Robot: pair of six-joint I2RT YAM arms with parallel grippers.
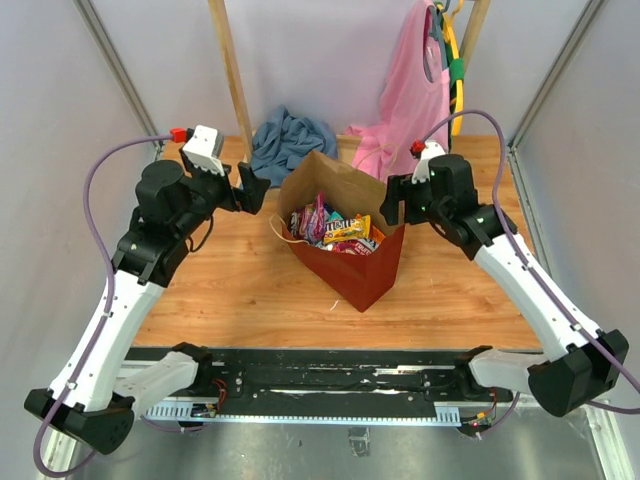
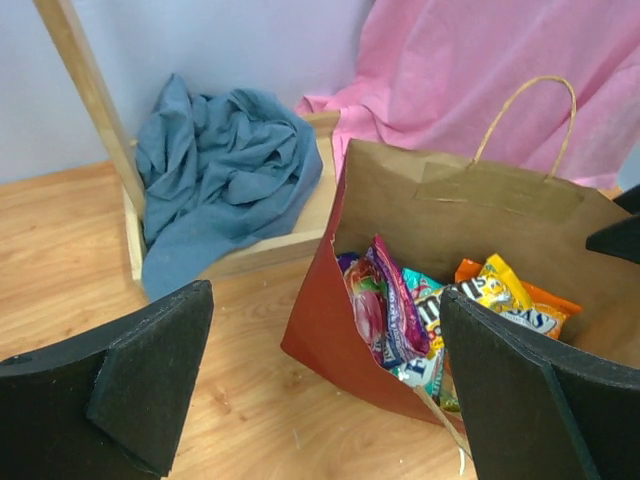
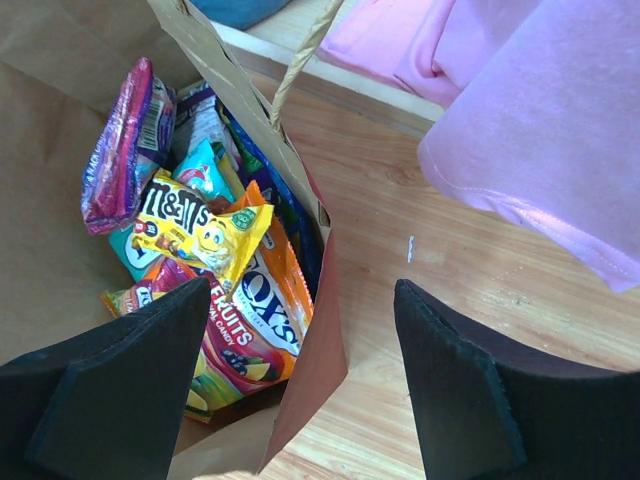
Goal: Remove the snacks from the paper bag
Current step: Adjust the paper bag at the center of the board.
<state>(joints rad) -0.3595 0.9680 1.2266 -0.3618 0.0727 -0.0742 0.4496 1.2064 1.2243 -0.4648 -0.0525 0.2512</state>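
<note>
On the wooden tabletop [image 1: 230, 290], the paper bag [image 1: 365, 270] stands between the arms. The right end effector [image 3: 300, 300], open, straddles its rim, with the snacks [image 3: 200, 235] beneath its inner finger. The left end effector [image 1: 255, 185], open, hangs just outside.

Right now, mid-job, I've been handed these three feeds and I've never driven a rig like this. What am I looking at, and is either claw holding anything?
These are two robot arms bolted at the near edge of a wooden table. The wide picture looks down from above and behind them. The other two come from a camera on each wrist, so the black wedges at the bottom are that arm's own fingers. On the table stands the paper bag, red outside, brown inside, open at the top. The snacks are all inside it, with a yellow M&M's packet on top. Behind it are a blue-grey cloth and a pink garment. The left gripper is open beside the bag, holding nothing. The right gripper is open too, straddling the bag's wall with one finger over the snacks and one outside.
</note>
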